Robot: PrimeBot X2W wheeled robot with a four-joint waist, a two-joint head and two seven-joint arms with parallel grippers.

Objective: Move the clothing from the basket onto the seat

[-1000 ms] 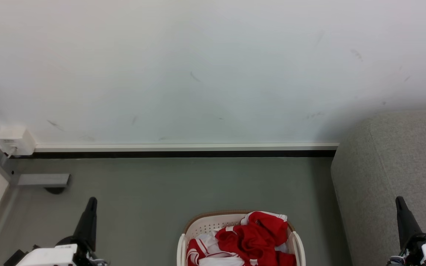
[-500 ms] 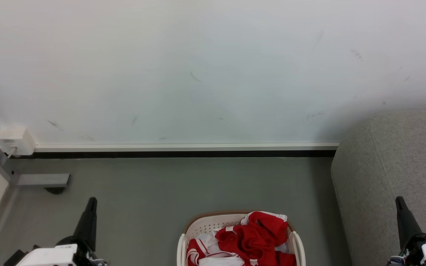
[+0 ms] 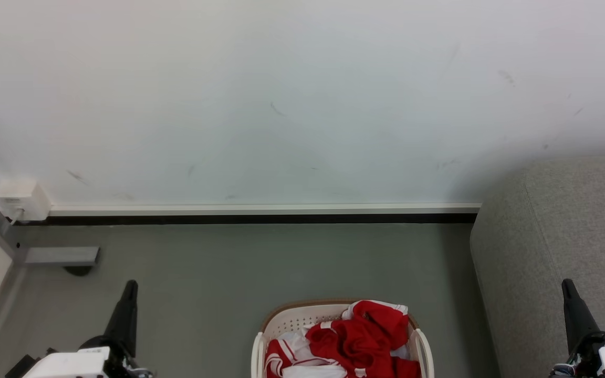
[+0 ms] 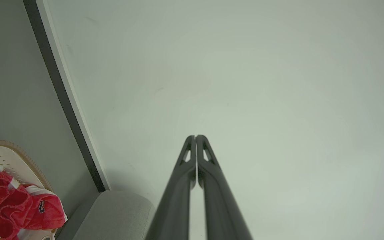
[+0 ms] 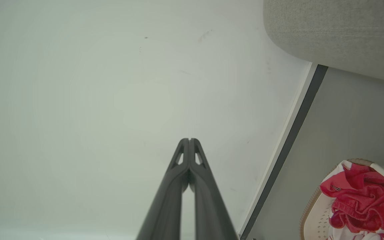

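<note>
Grey floor (image 3: 449, 315) separates basket (image 3: 292, 319) from seat (image 3: 560, 236).

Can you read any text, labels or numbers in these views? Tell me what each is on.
Nothing is legible.
Dark mark on the clothing: too small to read.
Wall box: no readable label.

**Scuffed white wall (image 3: 302, 94) above a grey floor (image 3: 260, 262)**

Faint dark marks fleck the evenly lit wall. A white skirting board (image 3: 260, 209) with a dark strip beneath it runs along its foot. A small white box (image 3: 21, 199) sits at the skirting's left end.
</note>
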